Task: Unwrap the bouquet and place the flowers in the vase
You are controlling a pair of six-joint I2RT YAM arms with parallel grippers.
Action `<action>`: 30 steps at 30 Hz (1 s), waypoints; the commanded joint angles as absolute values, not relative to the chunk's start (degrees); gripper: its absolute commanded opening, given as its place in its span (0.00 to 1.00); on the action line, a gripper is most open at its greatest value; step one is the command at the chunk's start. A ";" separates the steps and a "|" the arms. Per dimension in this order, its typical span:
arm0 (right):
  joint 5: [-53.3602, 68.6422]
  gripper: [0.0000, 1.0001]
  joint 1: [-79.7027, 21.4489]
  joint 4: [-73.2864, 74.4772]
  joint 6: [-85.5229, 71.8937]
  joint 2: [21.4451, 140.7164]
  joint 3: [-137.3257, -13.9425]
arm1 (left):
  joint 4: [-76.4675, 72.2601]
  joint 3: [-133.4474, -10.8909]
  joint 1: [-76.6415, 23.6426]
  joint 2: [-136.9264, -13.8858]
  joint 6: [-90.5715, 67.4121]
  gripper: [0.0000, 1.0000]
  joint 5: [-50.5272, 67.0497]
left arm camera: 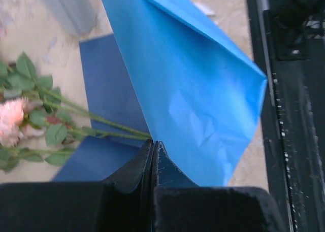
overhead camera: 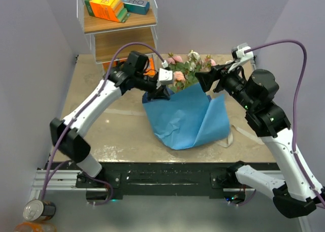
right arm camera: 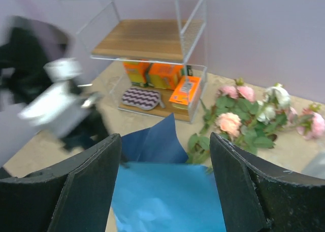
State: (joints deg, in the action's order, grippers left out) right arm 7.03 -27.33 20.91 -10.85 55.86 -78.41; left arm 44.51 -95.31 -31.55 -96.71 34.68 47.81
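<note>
While the blue paper (overhead camera: 185,118) is partly unwrapped, one edge raised off the table, the flowers (overhead camera: 188,67) rest at its far edge, blooms pointing away from it and stems running back onto it, probably so you can lift them free; the vase (left arm camera: 68,8) shows only as a pale ribbed blur near the paper's edge. Your left gripper (left arm camera: 152,145) is pinched fully together on the paper's raised edge, well above the stems; your right gripper (right arm camera: 165,138) hangs over the paper's far edge, spread wide, holding nothing.
</note>
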 commanded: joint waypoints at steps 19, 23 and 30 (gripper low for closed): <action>-7.11 0.82 -27.33 29.36 -15.90 67.58 -79.11 | 70.84 -69.17 -43.77 -63.30 65.39 1.00 45.97; -12.99 0.83 -27.77 28.47 -18.19 70.83 -75.07 | 69.35 -69.26 -43.86 -57.23 66.43 0.99 45.09; -20.75 0.77 -33.92 29.97 -19.16 77.51 -75.41 | 71.45 -72.85 -43.77 -46.40 73.93 0.98 46.23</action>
